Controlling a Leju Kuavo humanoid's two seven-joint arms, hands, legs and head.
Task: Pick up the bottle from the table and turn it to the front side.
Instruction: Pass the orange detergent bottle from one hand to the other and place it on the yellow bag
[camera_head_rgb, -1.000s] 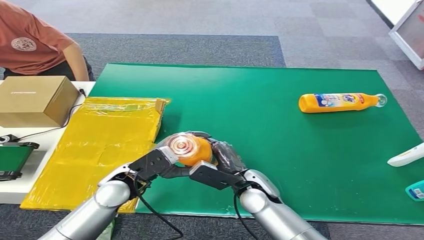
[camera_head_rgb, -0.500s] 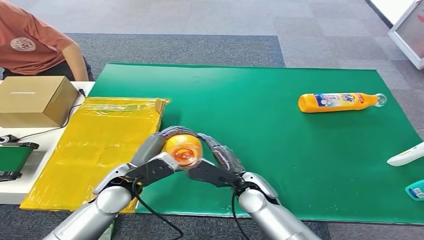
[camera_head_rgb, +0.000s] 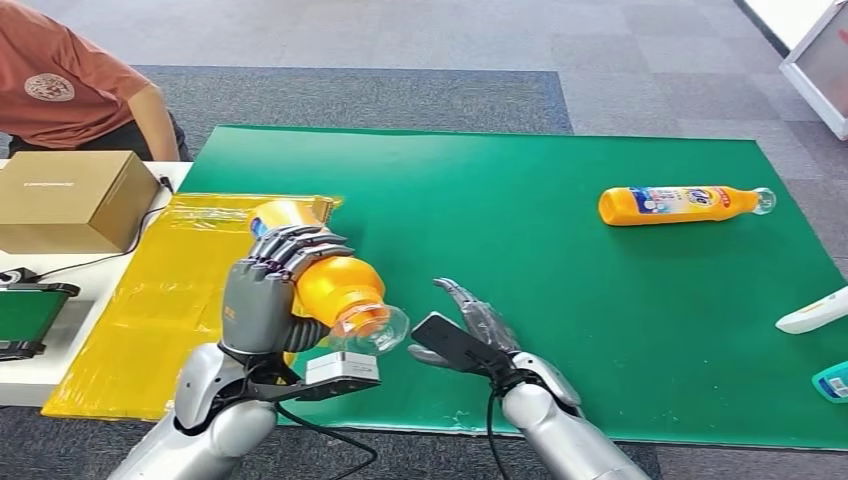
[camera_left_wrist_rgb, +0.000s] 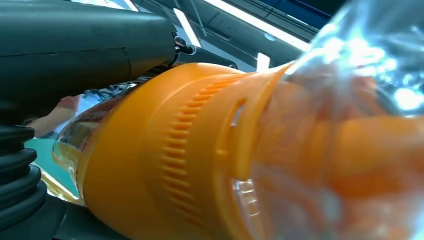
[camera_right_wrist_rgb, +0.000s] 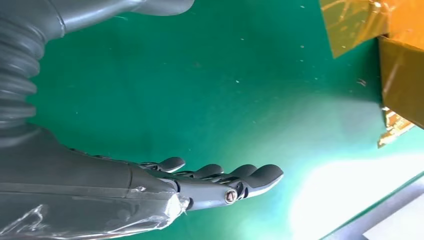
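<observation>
Orange bottle (camera_head_rgb: 335, 285) lifted above the green mat's (camera_head_rgb: 560, 300) near edge, gripped by the left hand (camera_head_rgb: 265, 295).

Glossy plastic, ribbed orange collar, clear end facing the robot. The right hand (camera_head_rgb: 470, 330) hovers beside it, fingers straight and apart, holding nothing. Crinkled yellow sheet (camera_head_rgb: 190, 290) beneath.

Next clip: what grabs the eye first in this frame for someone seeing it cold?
The orange bottle held up off the green mat in the left hand, its clear neck end pointing toward the camera. Beside it the right hand hovers over the mat, fingers spread and holding nothing. A second orange bottle lies on its side far right on the mat.
</observation>
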